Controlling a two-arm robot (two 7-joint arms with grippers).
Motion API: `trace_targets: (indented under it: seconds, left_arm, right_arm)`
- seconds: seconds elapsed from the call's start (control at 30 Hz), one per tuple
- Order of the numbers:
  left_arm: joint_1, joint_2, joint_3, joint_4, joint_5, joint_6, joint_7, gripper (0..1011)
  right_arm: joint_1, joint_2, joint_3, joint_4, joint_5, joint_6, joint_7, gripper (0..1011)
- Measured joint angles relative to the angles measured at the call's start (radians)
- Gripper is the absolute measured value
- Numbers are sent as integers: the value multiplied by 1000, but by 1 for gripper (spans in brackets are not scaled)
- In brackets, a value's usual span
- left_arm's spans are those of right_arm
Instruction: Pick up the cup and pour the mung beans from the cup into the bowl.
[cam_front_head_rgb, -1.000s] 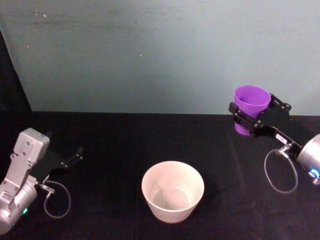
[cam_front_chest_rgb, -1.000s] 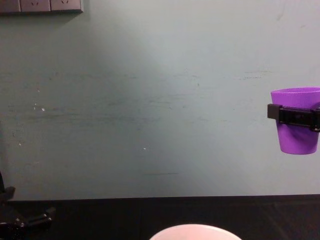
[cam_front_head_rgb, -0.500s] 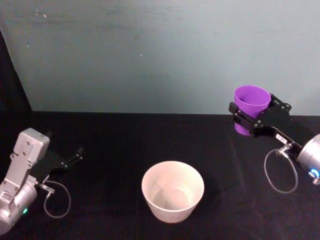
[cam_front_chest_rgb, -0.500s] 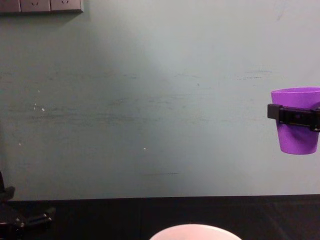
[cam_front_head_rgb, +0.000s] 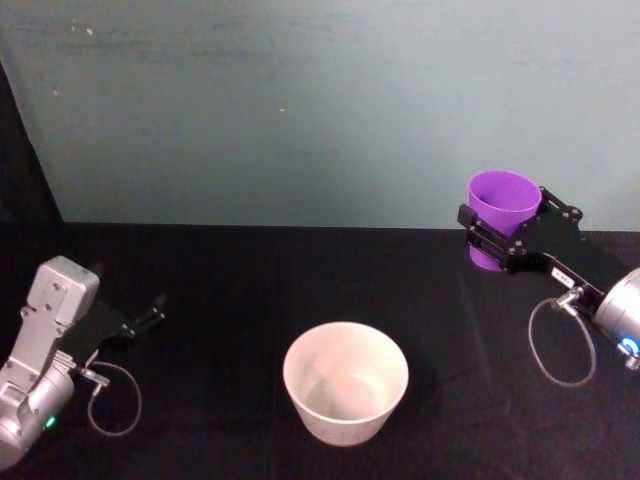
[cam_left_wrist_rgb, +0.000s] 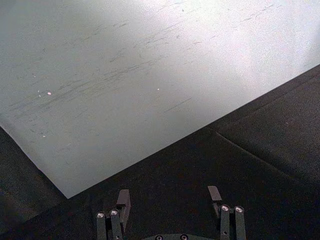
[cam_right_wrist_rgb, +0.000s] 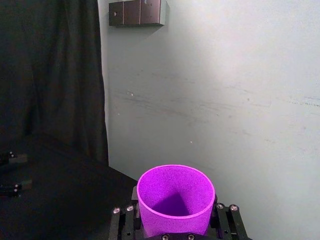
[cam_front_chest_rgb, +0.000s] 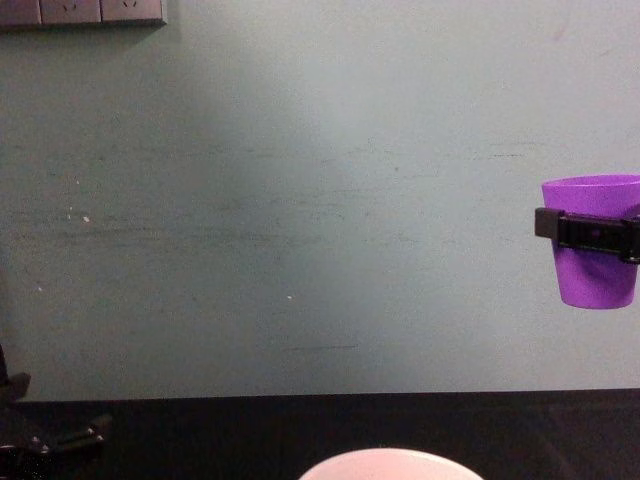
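The purple cup (cam_front_head_rgb: 502, 212) hangs upright in the air at the right, well above the black table, with my right gripper (cam_front_head_rgb: 497, 237) shut around its wall. The chest view shows the cup (cam_front_chest_rgb: 595, 268) at the right edge with a black finger (cam_front_chest_rgb: 590, 231) banding it. In the right wrist view the cup (cam_right_wrist_rgb: 175, 200) opens toward the camera and its inside looks purple, with no beans showing. The white bowl (cam_front_head_rgb: 345, 381) stands on the table near the front centre, left of and below the cup; its rim (cam_front_chest_rgb: 390, 463) peeks in low. My left gripper (cam_front_head_rgb: 140, 326) rests open at the left.
A black cloth covers the table (cam_front_head_rgb: 240, 290), and a teal wall (cam_front_head_rgb: 300, 110) rises behind it. A dark curtain (cam_right_wrist_rgb: 50, 75) and a wall socket plate (cam_right_wrist_rgb: 137, 12) show in the right wrist view. A cable loop (cam_front_head_rgb: 565, 345) hangs under the right wrist.
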Motion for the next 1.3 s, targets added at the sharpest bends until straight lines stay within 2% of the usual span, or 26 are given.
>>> trace_targets:
  seconds: [1.3]
  left_arm:
    - [0, 0, 0, 0, 0, 0, 0, 1003]
  right_arm:
    - [0, 0, 0, 0, 0, 0, 0, 743]
